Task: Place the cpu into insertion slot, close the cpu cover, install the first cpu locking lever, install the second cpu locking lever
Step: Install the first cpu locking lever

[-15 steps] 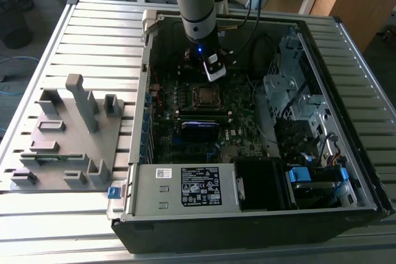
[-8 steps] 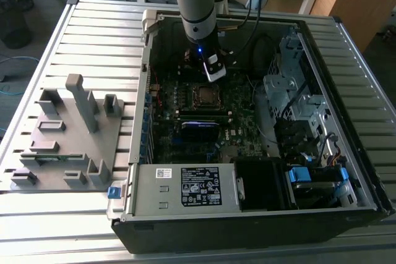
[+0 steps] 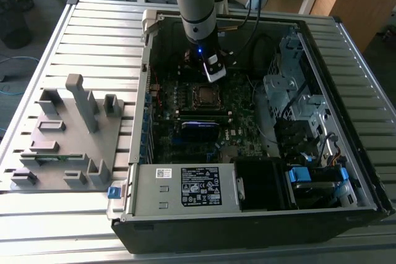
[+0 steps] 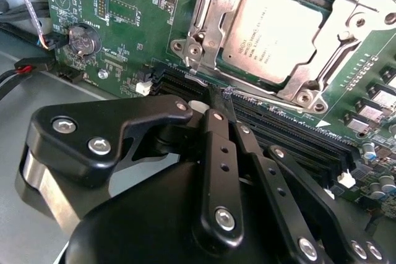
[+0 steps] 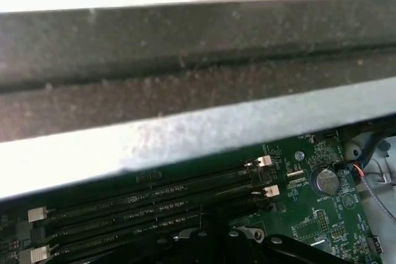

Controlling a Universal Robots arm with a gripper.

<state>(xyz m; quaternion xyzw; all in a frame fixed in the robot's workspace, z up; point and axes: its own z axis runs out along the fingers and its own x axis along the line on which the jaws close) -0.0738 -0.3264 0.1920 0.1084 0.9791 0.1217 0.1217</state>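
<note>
My black gripper point(image 4: 224, 104), fingers pressed together and empty, hovers just beside the silver-topped square cpu point(image 4: 277, 34) seated in the insertion slot under its thin silver cover frame point(image 4: 213, 20) mid-motherboard, so I judge lever locking is in hand, needing a fine hook-and-press.

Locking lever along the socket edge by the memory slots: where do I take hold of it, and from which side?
Probably the locking lever's bent end, just ahead of the gripper in the second wrist view. The rest is thin rod lying flat against the cpu cover, with little to pinch. Come from above on the memory slots' side, away from the frame.
</note>
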